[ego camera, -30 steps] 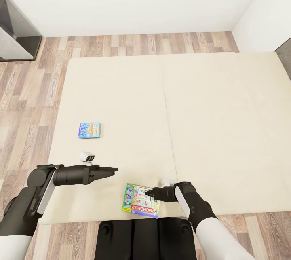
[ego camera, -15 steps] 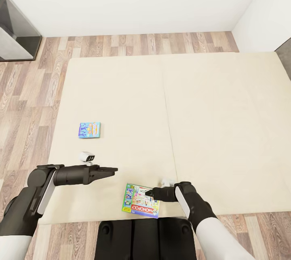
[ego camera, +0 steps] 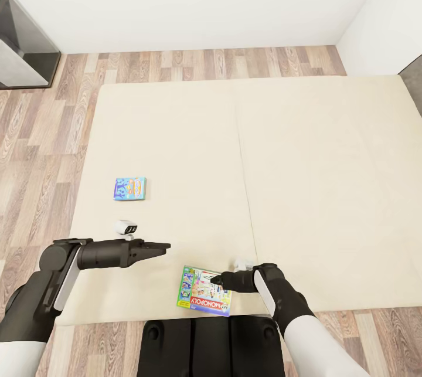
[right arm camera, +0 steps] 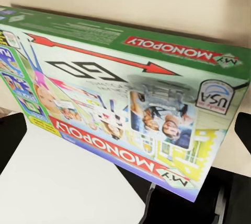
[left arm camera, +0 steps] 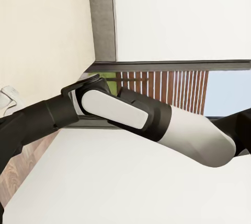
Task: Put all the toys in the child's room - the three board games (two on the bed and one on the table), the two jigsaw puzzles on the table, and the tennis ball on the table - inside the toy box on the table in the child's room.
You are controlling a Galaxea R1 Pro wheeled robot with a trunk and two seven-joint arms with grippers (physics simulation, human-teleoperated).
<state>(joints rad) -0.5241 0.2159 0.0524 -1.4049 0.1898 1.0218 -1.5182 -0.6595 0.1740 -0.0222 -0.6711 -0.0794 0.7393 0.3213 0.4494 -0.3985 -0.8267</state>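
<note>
Head view: 2 board games on bed.

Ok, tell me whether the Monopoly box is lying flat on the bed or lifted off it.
Lying flat. The Monopoly box rests face-up at the mattress edge nearest the robot, the right gripper over it; whether its fingers grip it, cannot tell.

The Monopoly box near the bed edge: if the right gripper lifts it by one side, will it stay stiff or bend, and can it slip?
The Monopoly box looks like a flat rigid carton, so it probably stays stiff. Its glossy print may slip between the right gripper fingers. Lying flat on the bed, it should not roll, though it overhangs the edge slightly.
</note>
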